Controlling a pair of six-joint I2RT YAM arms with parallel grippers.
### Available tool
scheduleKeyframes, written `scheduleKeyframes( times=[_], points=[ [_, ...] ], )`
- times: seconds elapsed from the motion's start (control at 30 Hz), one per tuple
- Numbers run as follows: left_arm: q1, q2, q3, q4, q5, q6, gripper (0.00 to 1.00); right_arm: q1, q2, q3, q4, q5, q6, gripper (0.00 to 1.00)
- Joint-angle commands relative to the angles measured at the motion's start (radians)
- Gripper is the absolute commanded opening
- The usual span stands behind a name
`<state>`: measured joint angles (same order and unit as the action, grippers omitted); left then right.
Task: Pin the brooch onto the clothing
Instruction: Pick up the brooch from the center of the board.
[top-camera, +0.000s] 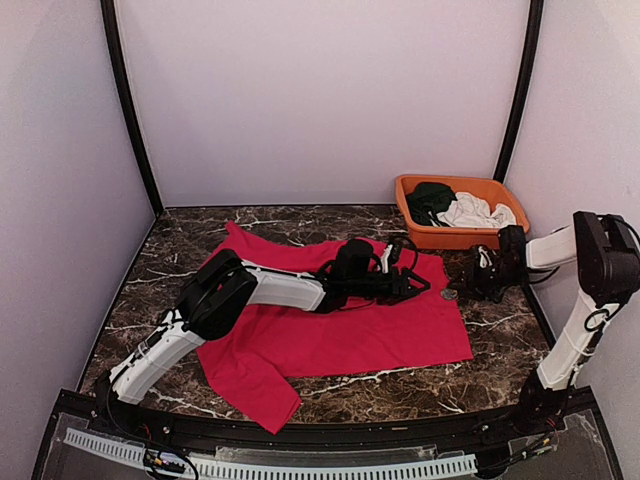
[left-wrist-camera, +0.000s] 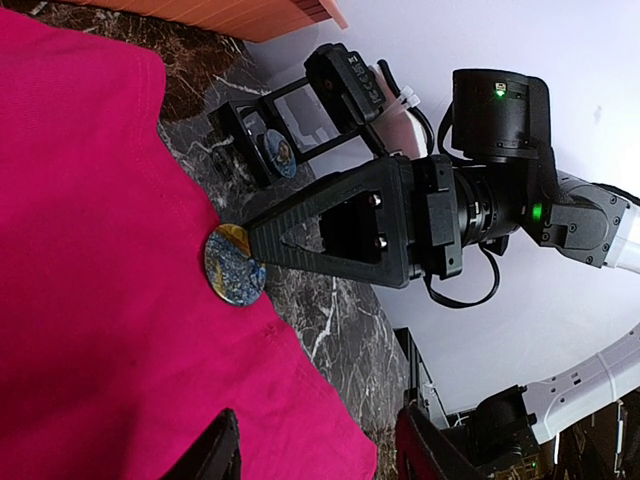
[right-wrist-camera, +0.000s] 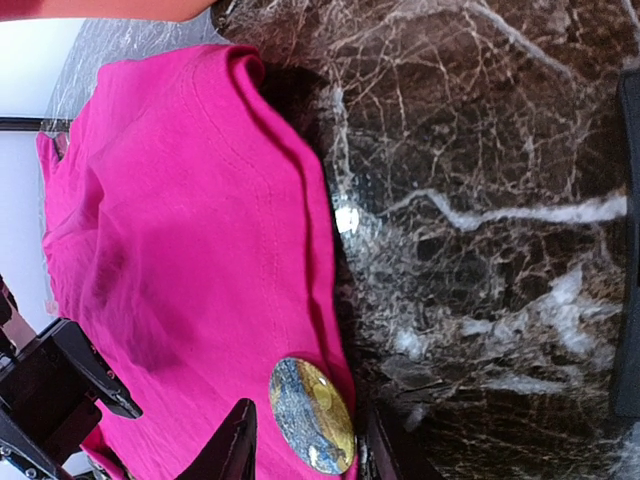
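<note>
The red T-shirt (top-camera: 330, 330) lies spread on the dark marble table (top-camera: 500, 340). The brooch (right-wrist-camera: 312, 415), a round blue and gold disc, rests flat on the shirt's right edge; it also shows in the left wrist view (left-wrist-camera: 235, 265) and in the top view (top-camera: 449, 294). My right gripper (right-wrist-camera: 308, 450) is open, one finger on each side of the brooch, with a thin gap on the shirt side. It reaches in from the right (top-camera: 465, 283). My left gripper (left-wrist-camera: 315, 455) is open and empty above the shirt's edge, a little short of the brooch (top-camera: 418, 285).
An orange basket (top-camera: 500, 235) at the back right holds a dark green garment (top-camera: 430, 197) and a white garment (top-camera: 475, 212). Black frame posts and pale walls enclose the table. The left arm lies across the shirt's middle.
</note>
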<state>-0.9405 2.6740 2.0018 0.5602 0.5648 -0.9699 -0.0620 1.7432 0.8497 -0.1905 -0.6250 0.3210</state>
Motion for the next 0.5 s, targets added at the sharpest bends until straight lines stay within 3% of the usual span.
scheduleKeyframes(
  times=[0.0, 0.27, 0.47],
  points=[
    [-0.005, -0.02, -0.007, 0.021, 0.011, 0.005, 0.52, -0.006, 0.017, -0.025, 0.013, -0.038, 0.016, 0.32],
    [-0.005, -0.02, -0.017, 0.027, 0.016, 0.004, 0.52, -0.016, 0.001, -0.032, 0.036, -0.078, 0.042, 0.22],
    [-0.005, -0.02, -0.029, 0.04, 0.015, 0.0, 0.52, -0.018, 0.013, -0.027, 0.049, -0.091, 0.051, 0.01]
  ],
)
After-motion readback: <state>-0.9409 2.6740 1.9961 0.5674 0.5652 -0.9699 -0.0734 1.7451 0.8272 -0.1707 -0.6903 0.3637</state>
